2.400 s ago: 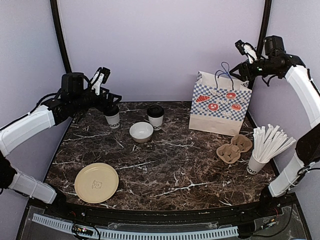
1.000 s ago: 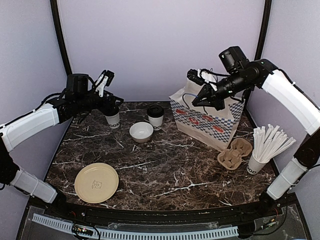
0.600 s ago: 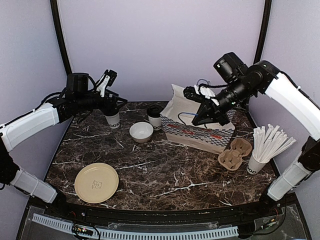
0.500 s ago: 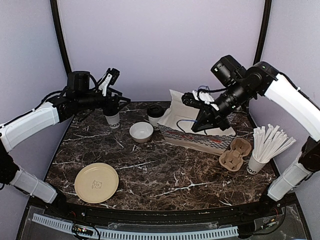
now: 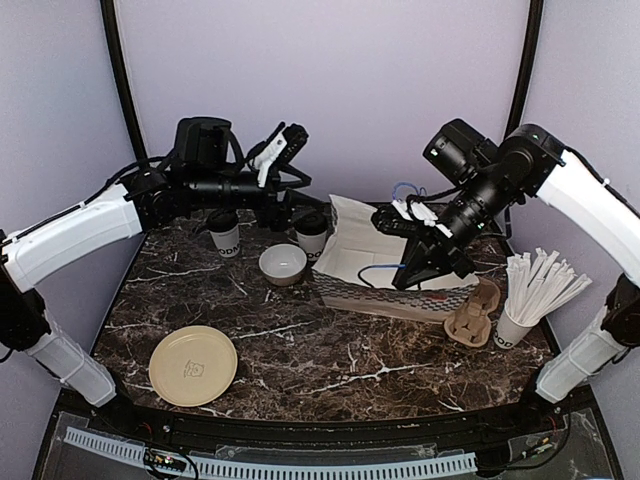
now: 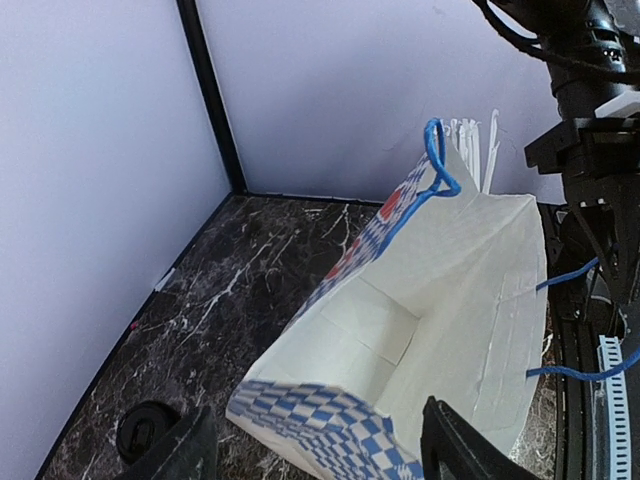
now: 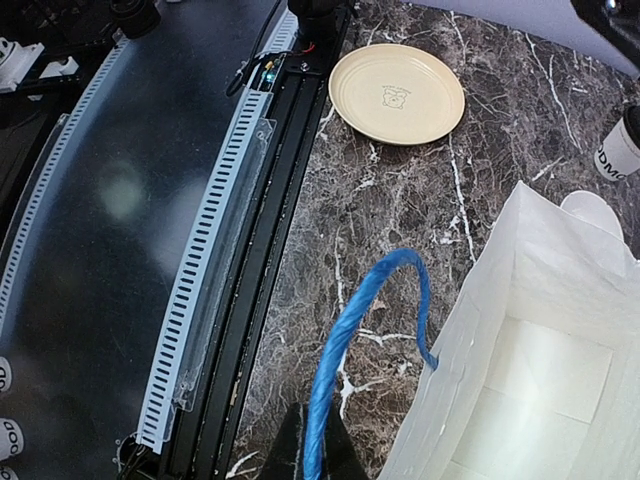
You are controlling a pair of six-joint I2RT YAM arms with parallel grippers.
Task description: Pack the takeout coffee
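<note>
Two takeout coffee cups stand at the back left: both white with black lids, one of which also shows in the left wrist view. The checkered paper bag (image 5: 385,270) stands upright, mouth open upward, white inside (image 6: 440,310). My right gripper (image 5: 410,278) is shut on the bag's blue handle (image 7: 352,335). My left gripper (image 5: 293,203) hovers open above the right-hand cup, facing the bag's mouth, fingers (image 6: 452,448) wide apart and empty.
A white bowl (image 5: 283,263) sits between the cups and the bag. A yellow plate (image 5: 193,365) lies front left. A cardboard cup carrier (image 5: 474,317) leans against the bag's right end, beside a cup of white sticks (image 5: 520,315).
The right gripper swung the bag left and pulled it open by its handle. The left arm left the left-hand cup and reached right, over the right-hand cup.
</note>
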